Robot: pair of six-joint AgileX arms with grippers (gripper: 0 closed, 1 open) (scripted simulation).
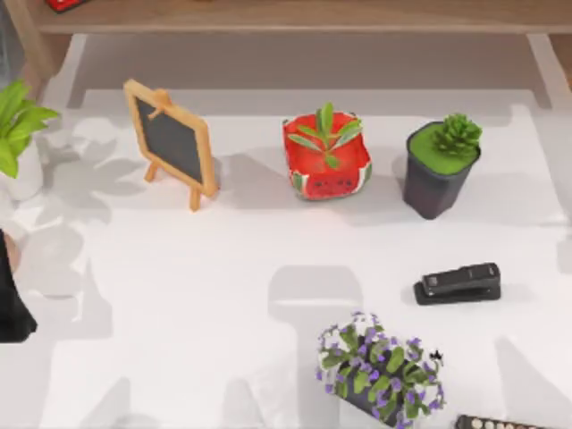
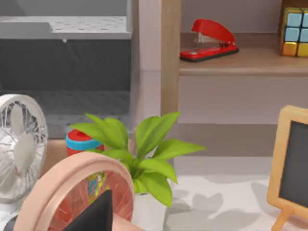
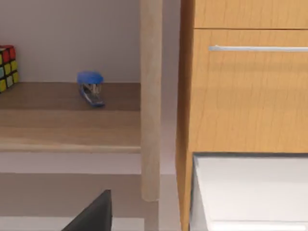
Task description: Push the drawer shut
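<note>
A wooden cabinet (image 3: 240, 101) fills one side of the right wrist view, and its upper front carries a silver bar handle (image 3: 257, 48). Below it the drawer (image 3: 250, 192) stands pulled out, a pale box with a dark rim. A dark part of my right gripper (image 3: 94, 216) shows beside the drawer, before the shelf and apart from the cabinet. My left arm (image 1: 11, 299) is parked at the table's left edge. A dark part of the left gripper (image 2: 96, 216) sits in front of a pink ring (image 2: 72, 178).
On the table stand a small chalkboard (image 1: 172, 141), a watermelon pot (image 1: 327, 159), a dark potted succulent (image 1: 440, 165), a black stapler (image 1: 458, 283), a purple-flowered plant (image 1: 380, 371) and a leafy plant (image 1: 16, 134). A wooden post (image 3: 150, 96) stands beside the cabinet. The shelf holds staplers and a cube.
</note>
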